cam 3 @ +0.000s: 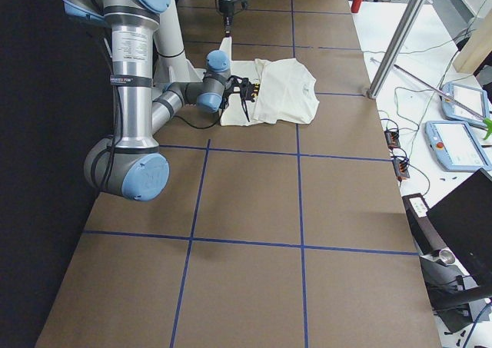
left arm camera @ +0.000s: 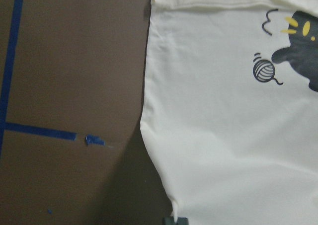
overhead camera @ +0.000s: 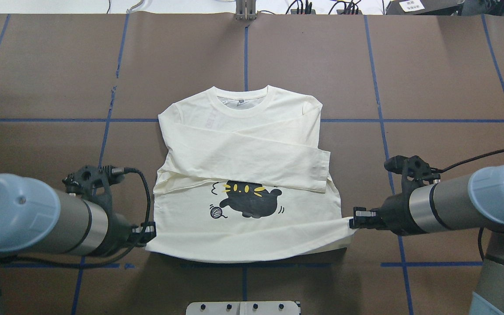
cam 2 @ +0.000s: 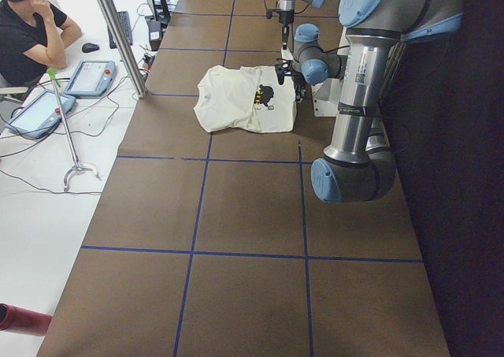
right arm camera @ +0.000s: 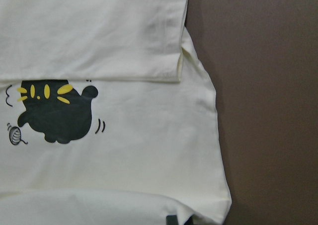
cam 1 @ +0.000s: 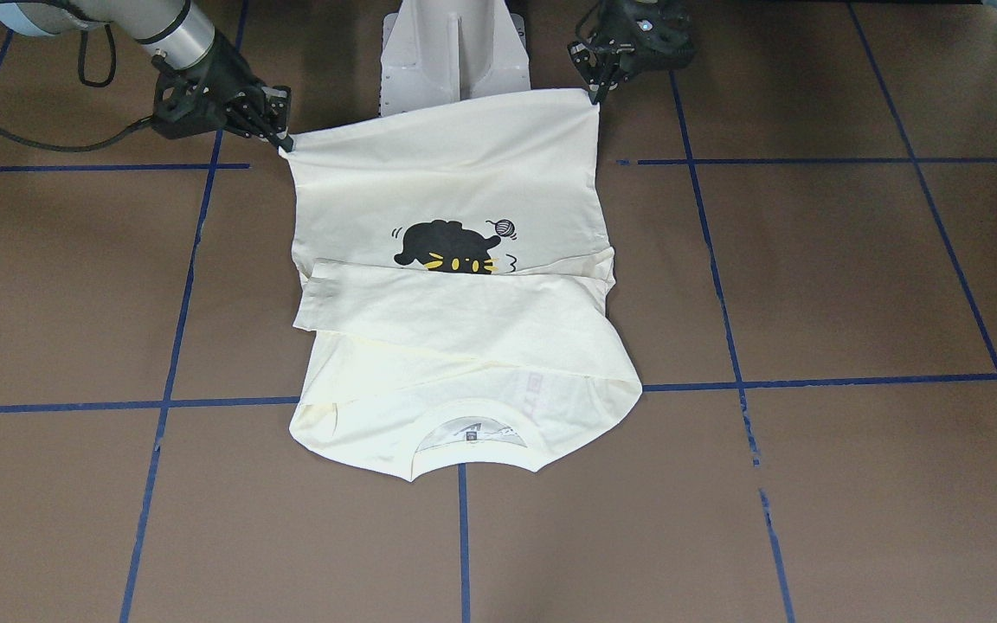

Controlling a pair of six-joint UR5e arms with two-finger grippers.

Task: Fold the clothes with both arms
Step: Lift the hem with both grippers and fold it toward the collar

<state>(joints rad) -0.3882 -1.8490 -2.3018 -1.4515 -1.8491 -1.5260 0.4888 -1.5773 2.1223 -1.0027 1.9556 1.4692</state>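
Note:
The cream-white shirt (overhead camera: 243, 144) lies print side up on the table, collar away from me, both sleeves folded across the chest above the black cat print (overhead camera: 250, 202). My left gripper (overhead camera: 147, 232) is shut on the shirt's left hem corner; my right gripper (overhead camera: 351, 223) is shut on the right hem corner. Both corners are lifted off the table, so the hem hangs stretched between them. In the front-facing view the shirt (cam 1: 464, 320) has my left gripper (cam 1: 595, 93) and right gripper (cam 1: 284, 143) at its far corners. The wrist views show the cat print (left arm camera: 303, 61) (right arm camera: 57, 113).
The brown table (overhead camera: 431, 65) carries a grid of blue tape lines (overhead camera: 427, 120). The white pedestal base (cam 1: 453, 56) stands right behind the lifted hem. An operator (cam 2: 27, 34) sits at the side table with tablets (cam 2: 90, 77) and a metal post (cam 2: 118, 34).

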